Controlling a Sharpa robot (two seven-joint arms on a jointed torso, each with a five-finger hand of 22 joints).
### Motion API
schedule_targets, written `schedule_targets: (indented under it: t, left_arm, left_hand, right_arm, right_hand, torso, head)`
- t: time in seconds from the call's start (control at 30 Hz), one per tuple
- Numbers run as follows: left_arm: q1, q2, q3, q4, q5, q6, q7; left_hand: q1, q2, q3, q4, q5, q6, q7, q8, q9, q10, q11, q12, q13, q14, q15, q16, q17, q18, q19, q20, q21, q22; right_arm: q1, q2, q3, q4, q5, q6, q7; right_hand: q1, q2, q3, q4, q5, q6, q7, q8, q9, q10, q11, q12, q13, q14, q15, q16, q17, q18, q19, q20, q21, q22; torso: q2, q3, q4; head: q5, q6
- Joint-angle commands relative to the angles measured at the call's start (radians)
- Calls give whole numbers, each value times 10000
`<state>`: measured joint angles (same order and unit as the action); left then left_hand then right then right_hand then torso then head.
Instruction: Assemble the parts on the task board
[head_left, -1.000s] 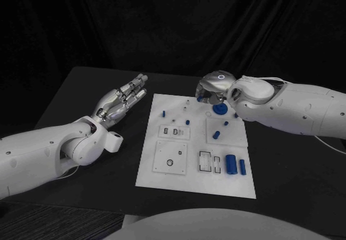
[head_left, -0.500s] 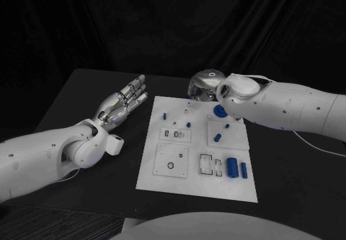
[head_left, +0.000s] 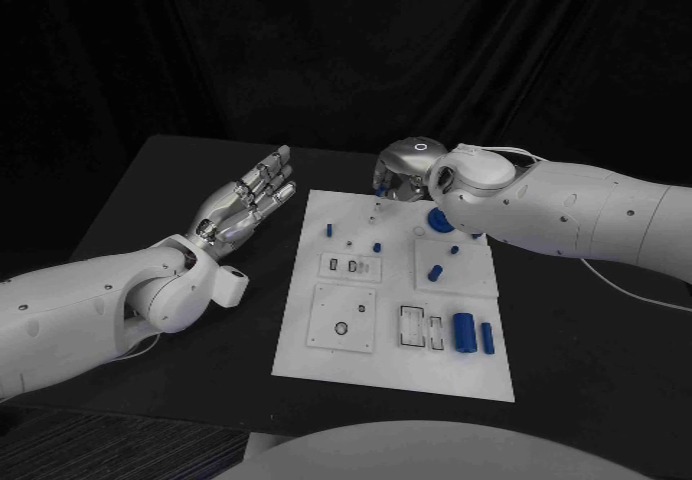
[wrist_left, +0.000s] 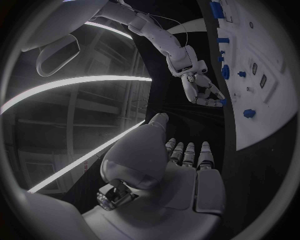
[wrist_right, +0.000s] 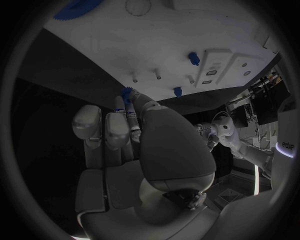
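Task board (head_left: 335, 355), a flat white rectangular plate, lies in the middle of the matte black bench (head_left: 159, 190), its long sides running from the near edge toward the far edge. Thin outlined square panels sit on its face, some with small slots and a ring-shaped hole. Small blue parts are scattered over it: a stout smooth blue cylinder (head_left: 463, 331) and a slimmer blue rod (head_left: 488, 338) lie side by side near the board's near right corner, short blue pegs (head_left: 376, 246) stand across its far half, and a round blue gear (head_left: 441, 221) with a toothed rim lies close to the far right corner, just beside the right arm's white shell.

The right hand (head_left: 402, 176), silver and glossy, hovers over the board's far edge with its fingers curled downward. From the right wrist view, a small toothed blue part (wrist_right: 128, 93) sits at the tips of those fingers (wrist_right: 132, 112), pinched there, just off the board's rim, with a few thin white pins standing up from the plate nearby.

The left hand (head_left: 245, 204) is off the board, above the bare bench to the left of its far left corner. It is released, palm sideways, its fingers stretched out straight and side by side, grasping nothing.
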<state>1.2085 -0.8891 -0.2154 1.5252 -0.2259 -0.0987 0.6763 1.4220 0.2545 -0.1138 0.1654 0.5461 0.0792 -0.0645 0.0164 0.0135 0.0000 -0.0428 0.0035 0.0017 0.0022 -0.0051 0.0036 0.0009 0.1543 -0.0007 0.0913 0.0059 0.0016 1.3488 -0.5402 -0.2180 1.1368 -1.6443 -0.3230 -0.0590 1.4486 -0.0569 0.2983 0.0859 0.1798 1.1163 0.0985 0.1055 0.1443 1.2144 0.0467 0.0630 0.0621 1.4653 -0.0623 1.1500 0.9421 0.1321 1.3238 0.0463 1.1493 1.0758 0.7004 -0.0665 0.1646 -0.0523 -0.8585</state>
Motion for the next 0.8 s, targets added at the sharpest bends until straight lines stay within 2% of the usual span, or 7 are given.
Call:
schedule_targets:
  t: [0.03, 0.1, 0.33, 0.47, 0.67, 0.8]
  left_arm:
    - [25, 17, 9, 19, -15, 101, 339]
    - [25, 21, 9, 14, -15, 99, 338]
    - [25, 24, 9, 2, -15, 122, 313]
    - [25, 23, 9, 11, -15, 140, 287]
    - [25, 21, 9, 14, -15, 150, 268]
    - [25, 19, 9, 13, -15, 164, 242]
  left_hand:
    - [-103, 27, 24, -14, 53, -37, 56, -29, 2, 0, 13, -35, -17, -22, 18, -36, -9, 148, 7, 51, -59, -16]
    - [-117, 23, 40, -31, 55, -72, -58, -38, -5, 0, 73, -35, -17, -22, 31, -36, -9, 148, 7, 57, -59, -16]
    - [-127, 23, 50, -39, 56, -55, -65, -35, -2, 0, 82, -35, -17, -22, 38, -36, -9, 146, 7, 62, -59, -16]
    - [-146, 35, 99, -80, 67, 53, 200, -14, 17, 0, 7, -35, -17, -22, 18, -36, -9, 156, 7, 61, -59, -16]
    - [-152, 35, 118, -99, 66, 115, 278, -3, 27, 0, -12, -35, -17, -22, 14, -36, -9, 161, 7, 61, -59, -16]
    - [-163, 33, 134, -115, 66, 195, 356, 13, 40, 0, -12, -35, -17, -22, 14, -36, -9, 165, 7, 64, -59, -16]
  right_arm:
    - [-32, -18, 7, 4, 14, 234, -75]
    - [-44, -26, 7, 17, 14, 301, -85]
    - [-78, 3, 6, -2, 14, 435, -103]
    - [-118, 35, 6, -25, 14, 491, -93]
    - [-175, 85, 6, -79, 14, 523, -73]
    - [-208, 108, 6, -95, 14, 537, -56]
  right_hand:
    - [-29, -46, 18, 63, -41, -74, 2, -34, 1, -58, 11, -42, -9, -1, 58, -4, -10, -183, -9, 48, 66, 13]
    - [-30, -59, 30, 72, -45, -99, 12, -59, 1, -92, 23, -42, -9, -6, 69, 1, -1, -186, -12, 58, 72, 32]
    - [-28, -64, 41, 78, -47, -115, 17, -76, 1, -114, 29, -42, -9, -13, 76, -6, -11, -187, -15, 65, 77, 44]
    - [-23, -65, 48, 78, -46, -122, 19, -83, 1, -123, 30, -41, -8, -14, 79, 0, -1, -188, -17, 68, 78, 48]
    - [-17, -53, 62, 81, -43, -117, 21, -86, 5, -122, 30, -34, -5, -17, 83, 4, 5, -189, -18, 72, 82, 59]
    - [-17, -53, 62, 81, -43, -117, 21, -86, 5, -122, 30, -34, -5, -17, 83, 4, 5, -189, -18, 72, 82, 59]
  torso:
    - [2, -6, -11]
    - [5, -2, -5]
    - [5, -3, 0]
    - [5, -7, 1]
    - [10, -6, 24]
    - [7, -8, 10]
  head:
    - [-10, 10]
    - [-30, 6]
    - [-28, -71]
    - [-35, -84]
    - [-24, -121]
    - [-3, -133]
